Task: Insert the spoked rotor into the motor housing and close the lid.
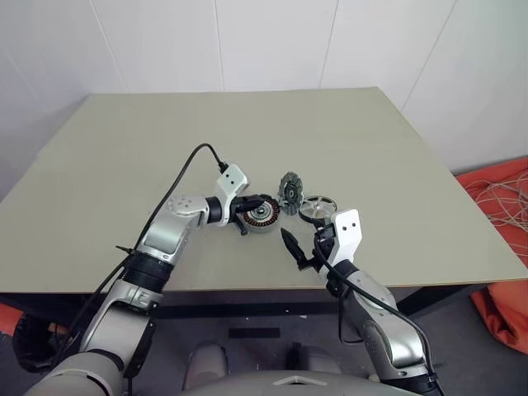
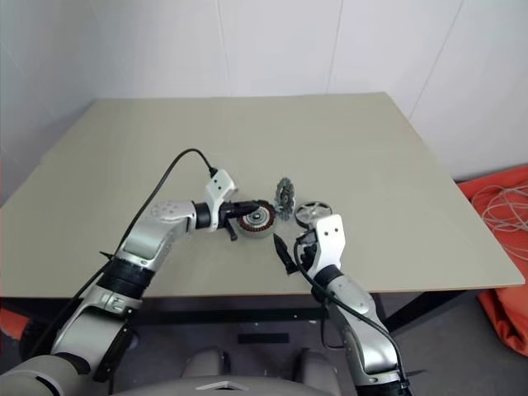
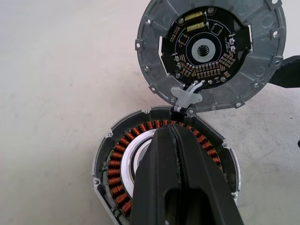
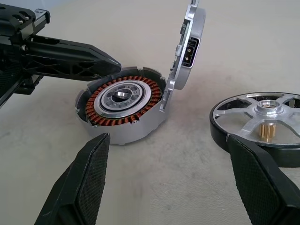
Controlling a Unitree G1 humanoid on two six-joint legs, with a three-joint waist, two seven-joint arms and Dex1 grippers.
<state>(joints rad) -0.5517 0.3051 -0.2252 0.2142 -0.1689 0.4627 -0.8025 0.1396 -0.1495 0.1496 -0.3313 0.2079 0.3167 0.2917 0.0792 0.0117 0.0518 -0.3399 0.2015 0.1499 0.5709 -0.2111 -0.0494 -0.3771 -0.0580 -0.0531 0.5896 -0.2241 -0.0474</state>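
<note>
On the table (image 1: 124,165), your left gripper (image 3: 176,140), fingers pressed together and holding nothing, hovers over the motor housing (image 4: 123,101). Its lid (image 4: 190,40) stands upright at the right edge. Beside them lies the spoked rotor (image 4: 262,119), near your wide-open right gripper (image 4: 168,180).

A broad table (image 1: 124,165) with a plain, pale olive-beige top takes up most of the room in view, its front edge dark underneath. Behind it stand white walls (image 1: 272,41) made of flat panels with thin vertical seams. The floor (image 1: 462,330) is grey. To the right of the table lies an orange-red heap (image 1: 495,198), possibly fabric or a bag, with a tangle of pale cords (image 1: 503,202) on top. Light is soft and even.
</note>
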